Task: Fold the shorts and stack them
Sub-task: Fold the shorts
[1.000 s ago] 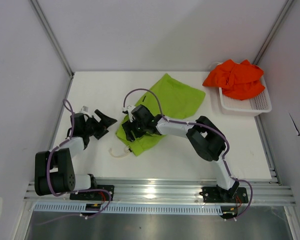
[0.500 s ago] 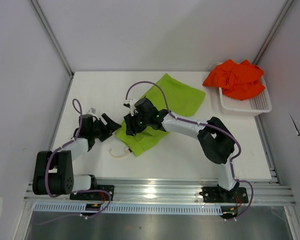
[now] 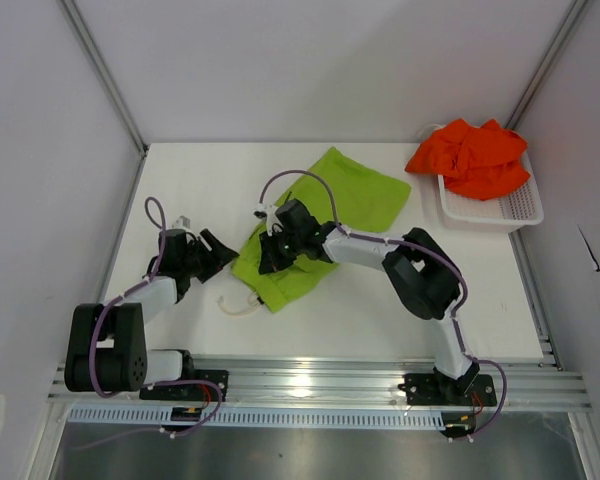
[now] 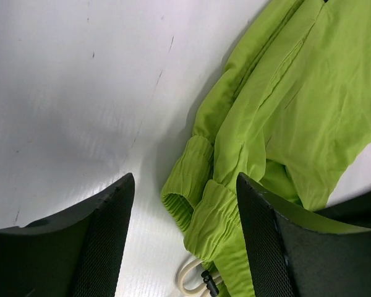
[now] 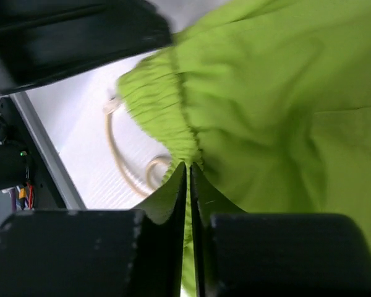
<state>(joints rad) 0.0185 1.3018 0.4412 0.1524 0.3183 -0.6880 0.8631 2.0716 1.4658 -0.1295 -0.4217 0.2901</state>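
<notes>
— What is your left gripper (image 3: 216, 252) doing?
— It stands open at the left of the frame and holds nothing. The lime green shorts (image 3: 345, 195) lie in the middle of the table (image 3: 180, 180), with their elastic edge just in front of its fingers (image 4: 105, 229).
— And the right gripper (image 5: 188, 168)?
— It is closed and pinches the green cloth. The orange-red shorts (image 3: 470, 155) lie crumpled on the white basket (image 3: 500, 212), at the upper right.

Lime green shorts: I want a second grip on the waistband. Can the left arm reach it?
Likely yes: the left gripper is open and the green shorts' waistband lies just ahead, nothing between.
</notes>
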